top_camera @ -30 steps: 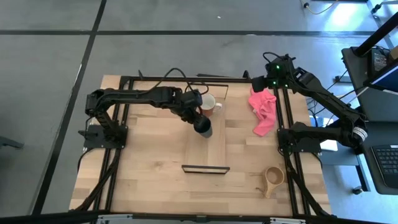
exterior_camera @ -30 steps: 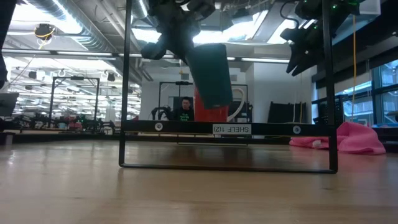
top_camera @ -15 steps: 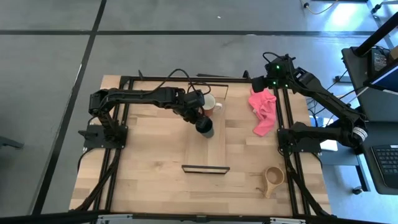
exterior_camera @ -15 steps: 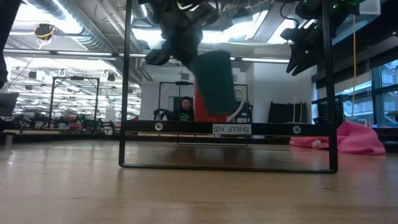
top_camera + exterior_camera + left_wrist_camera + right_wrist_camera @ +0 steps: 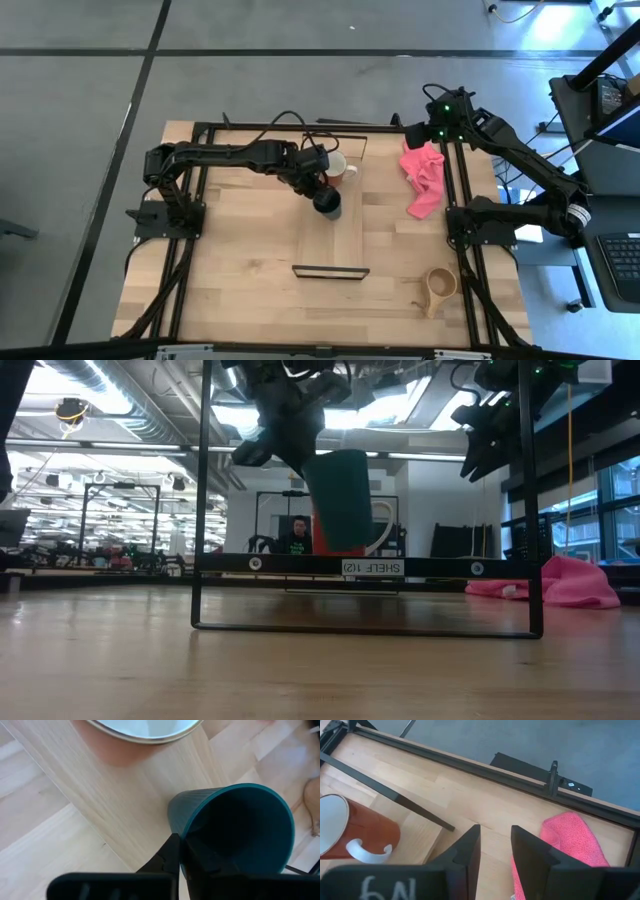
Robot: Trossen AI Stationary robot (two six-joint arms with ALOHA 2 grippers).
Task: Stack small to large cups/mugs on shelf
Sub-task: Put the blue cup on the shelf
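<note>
My left gripper (image 5: 320,188) is shut on the dark green handleless cup (image 5: 329,204), which is held over the light-wood shelf board (image 5: 345,240). In the low view the cup (image 5: 341,500) hangs just above the board, in front of the orange-brown mug (image 5: 350,545). The mug (image 5: 340,168) stands upright on the board's far part, close behind the cup. The tan wooden handled cup (image 5: 440,286) stands on the table at the near right. My right gripper (image 5: 495,849) is open and empty, raised over the table's far right, above the pink cloth (image 5: 423,178). My left gripper pinches the green cup's rim (image 5: 184,839), one finger (image 5: 169,856) outside the wall and one inside the mouth. The fingers come slanting down from the table's left. The cup is lifted clear of the board, mouth up and slightly tilted.
The shelf's black frame end (image 5: 330,270) stands at its near end and another (image 5: 335,130) at the far end. The pink cloth (image 5: 570,840) lies at the far right. A black rail frame (image 5: 195,200) runs along the table's sides.
My left gripper has carried the green cup a little down toward the shelf board and slightly toward the mug. The cup now hangs less tilted than before.
</note>
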